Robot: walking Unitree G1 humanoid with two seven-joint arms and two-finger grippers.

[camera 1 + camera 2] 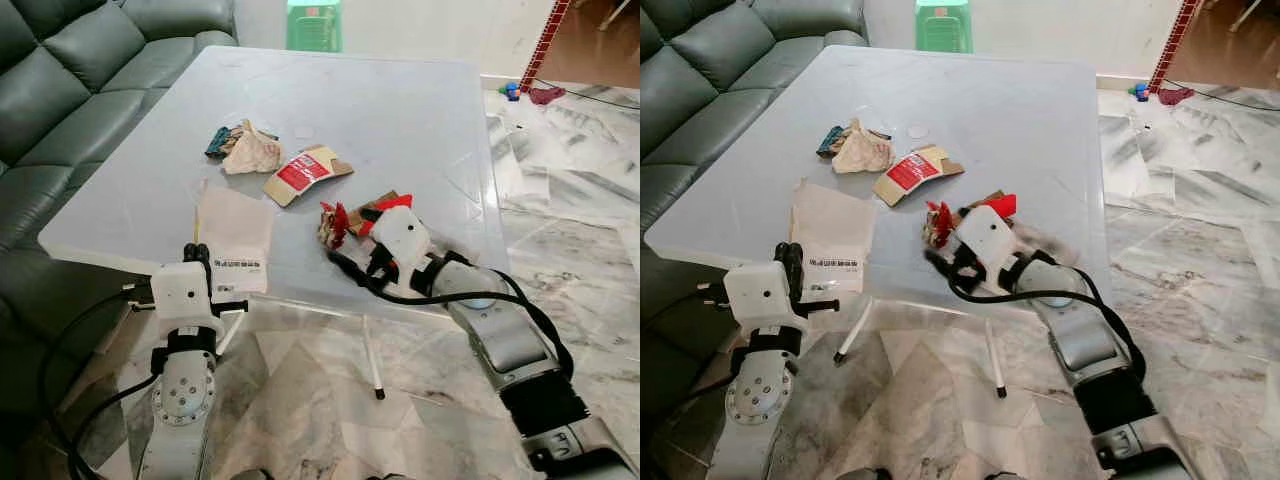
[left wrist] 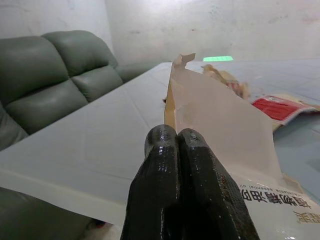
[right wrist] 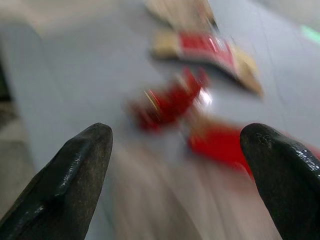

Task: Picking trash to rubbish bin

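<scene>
Left arm (image 1: 185, 400) raised upright at table's near edge, left gripper (image 2: 180, 145) w/ fingers pressed tight together, pointing fwd. Right arm (image 1: 510, 345) reaching in diagonally from right side, wrist bent inward, right gripper (image 3: 175, 165) low over tabletop, fingers (image 3: 75, 170) spread wide apart.

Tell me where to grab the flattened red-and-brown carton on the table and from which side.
Take the flattened red-and-brown carton by its near brown end, which points toward the table's front edge. It lies flat, so a pincer would likely have to come low from the front and slide under that edge. The crumpled tissue crowds its far-left side.
</scene>
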